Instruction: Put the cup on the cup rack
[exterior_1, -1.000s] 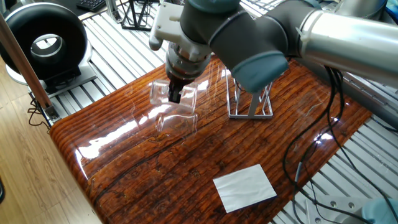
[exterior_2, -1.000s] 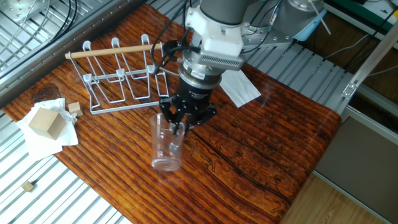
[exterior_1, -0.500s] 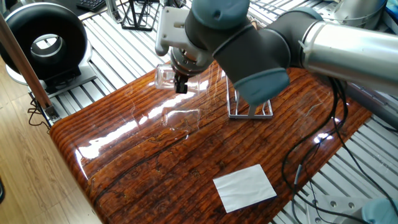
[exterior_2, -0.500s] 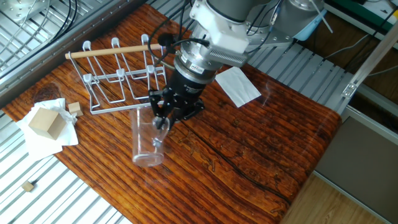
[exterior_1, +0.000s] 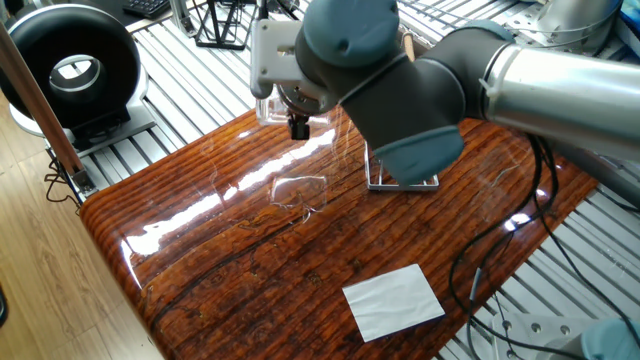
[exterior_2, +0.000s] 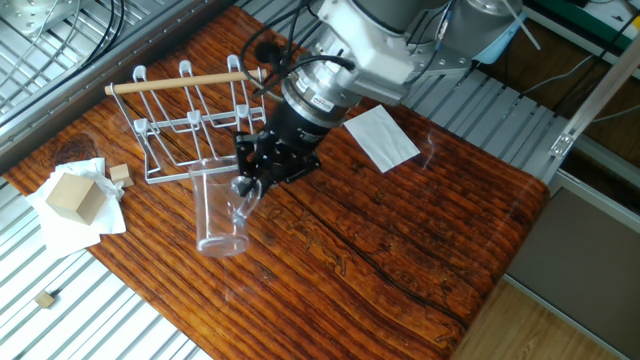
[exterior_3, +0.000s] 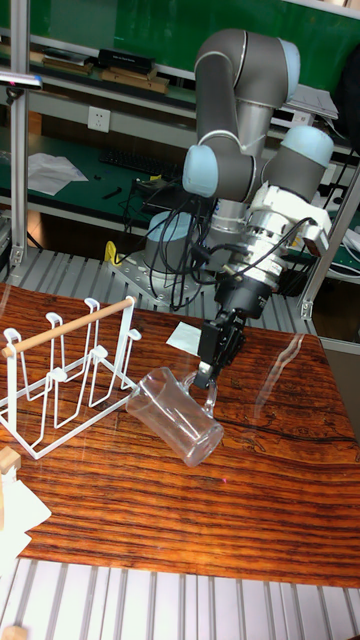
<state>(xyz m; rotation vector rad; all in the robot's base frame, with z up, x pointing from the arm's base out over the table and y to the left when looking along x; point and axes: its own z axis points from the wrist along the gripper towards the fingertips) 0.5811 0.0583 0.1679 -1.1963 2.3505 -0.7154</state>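
The cup (exterior_3: 175, 415), a clear glass mug, hangs tilted above the wooden table, base pointing down and away from the arm. My gripper (exterior_3: 208, 375) is shut on its handle. In the other fixed view the cup (exterior_2: 220, 210) is just in front of the cup rack (exterior_2: 190, 125), a white wire rack with upright pegs and a light wooden rod, and the gripper (exterior_2: 248, 185) is beside the rack's near corner. In one fixed view the cup (exterior_1: 266, 106) is faint under the gripper (exterior_1: 297, 126), and the arm mostly hides the rack (exterior_1: 402, 178).
A white paper sheet (exterior_2: 380, 138) lies behind the arm. A wooden block (exterior_2: 72, 195) on crumpled paper and a small block (exterior_2: 120, 172) sit left of the rack. Off the table are a black round device (exterior_1: 70, 65) and a black wire stand (exterior_1: 222, 22). Cables (exterior_1: 490, 250) hang at the table's edge.
The gripper has lifted the cup off the table and carried it toward the rack, tilting it further over the last second.
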